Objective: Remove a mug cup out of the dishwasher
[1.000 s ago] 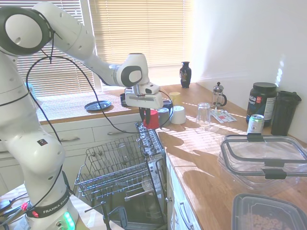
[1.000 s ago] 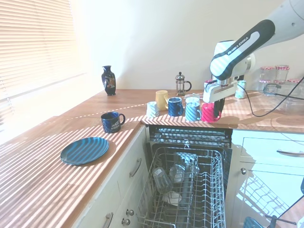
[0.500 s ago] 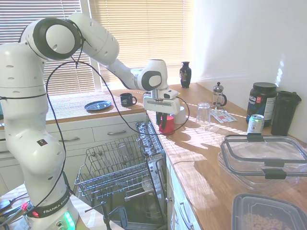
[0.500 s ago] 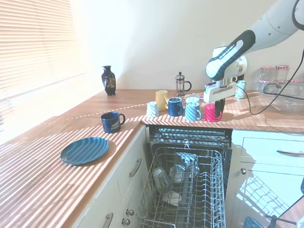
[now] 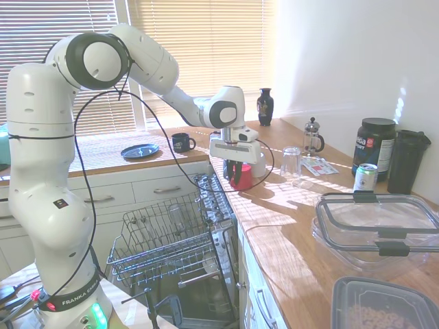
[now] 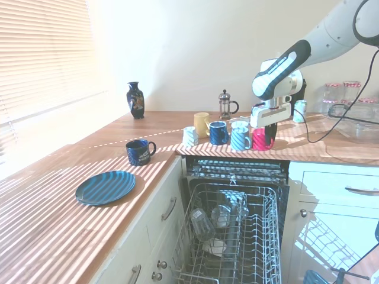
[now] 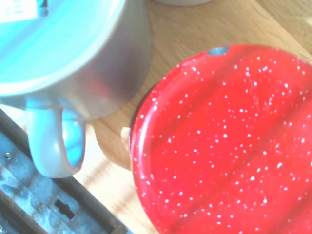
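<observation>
Rack: your dishwasher (image 5: 180,250), lower centre, grey wire rack pulled out.
Mug: small glossy red mug cup (image 5: 240,177), frame centre, on the wooden countertop (image 5: 288,226).
Gripper: your white two-finger gripper (image 5: 234,171) clenched on that mug.

Seven mugs on the counter: one red (image 6: 261,139), two navy (image 6: 140,152), four others.

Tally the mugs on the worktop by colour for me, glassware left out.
red mug: 1
yellow mug: 1
dark blue mugs: 2
pale blue-white cups: 3
Total: 7
</observation>
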You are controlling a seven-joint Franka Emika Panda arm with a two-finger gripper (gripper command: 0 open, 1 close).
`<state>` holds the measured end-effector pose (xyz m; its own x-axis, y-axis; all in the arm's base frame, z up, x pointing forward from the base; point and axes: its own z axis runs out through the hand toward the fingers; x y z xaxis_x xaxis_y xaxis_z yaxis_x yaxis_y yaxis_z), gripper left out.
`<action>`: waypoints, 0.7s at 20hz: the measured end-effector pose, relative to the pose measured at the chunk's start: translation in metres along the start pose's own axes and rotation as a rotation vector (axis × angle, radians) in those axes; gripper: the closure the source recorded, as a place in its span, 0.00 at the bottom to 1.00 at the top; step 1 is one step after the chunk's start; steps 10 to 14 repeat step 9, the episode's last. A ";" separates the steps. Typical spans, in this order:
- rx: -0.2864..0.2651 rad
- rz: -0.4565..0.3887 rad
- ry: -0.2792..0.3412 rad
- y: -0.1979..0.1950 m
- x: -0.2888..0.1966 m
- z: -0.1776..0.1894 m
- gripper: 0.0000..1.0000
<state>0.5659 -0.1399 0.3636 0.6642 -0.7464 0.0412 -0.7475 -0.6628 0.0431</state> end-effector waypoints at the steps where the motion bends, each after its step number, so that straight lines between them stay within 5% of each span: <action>1: 0.000 0.003 0.000 0.001 0.001 0.000 0.00; 14: 0.015 -0.002 0.039 0.032 -0.026 -0.008 0.00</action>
